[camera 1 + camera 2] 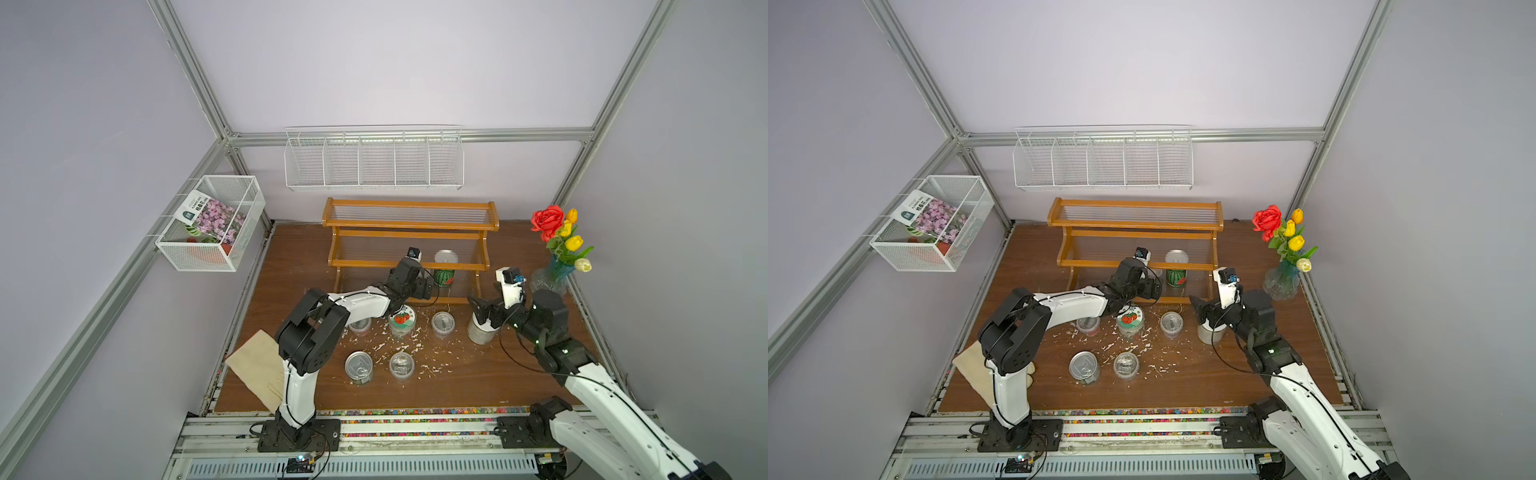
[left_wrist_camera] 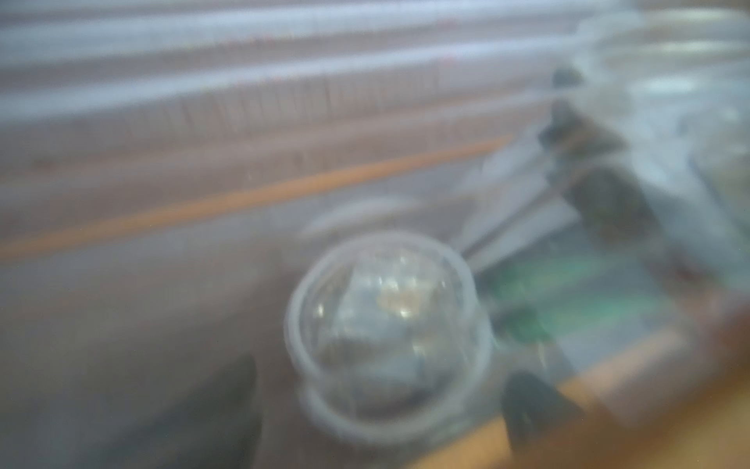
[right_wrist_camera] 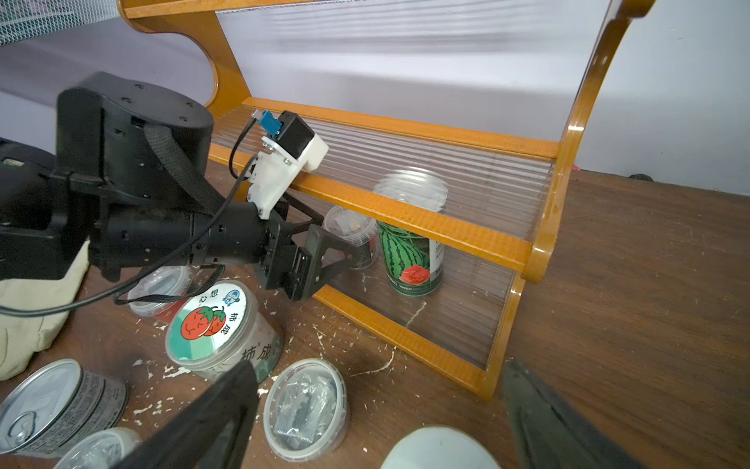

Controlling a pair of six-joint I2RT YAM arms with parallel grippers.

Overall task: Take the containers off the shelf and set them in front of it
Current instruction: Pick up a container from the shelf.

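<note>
Left gripper (image 2: pixel 385 369): jaws wide open, holding nothing; one finger stands on each side of a clear lidded cup (image 2: pixel 389 325), close to its wall; the blur hides whether they touch it. The cup sits between the fingers, on the bottom tier of the shelf (image 3: pixel 406 211). Just beyond the fingertips, beside the cup on the same tier, stands the watermelon can (image 3: pixel 410 256), upright. Beneath the left wrist, on the table (image 3: pixel 629 284) in front of the shelf, stands a jar (image 3: pixel 211 320) with a red-fruit label; a second cup (image 3: pixel 160 284) stands just beside it.

Right gripper (image 3: pixel 379 367): jaws wide open, empty; directly below it, a white-lidded tin (image 3: pixel 438 448); ahead of its fingers, a third cup (image 3: pixel 306 410); farther off, a pull-tab can (image 3: pixel 52 402) and a fourth cup (image 3: pixel 97 446).
</note>
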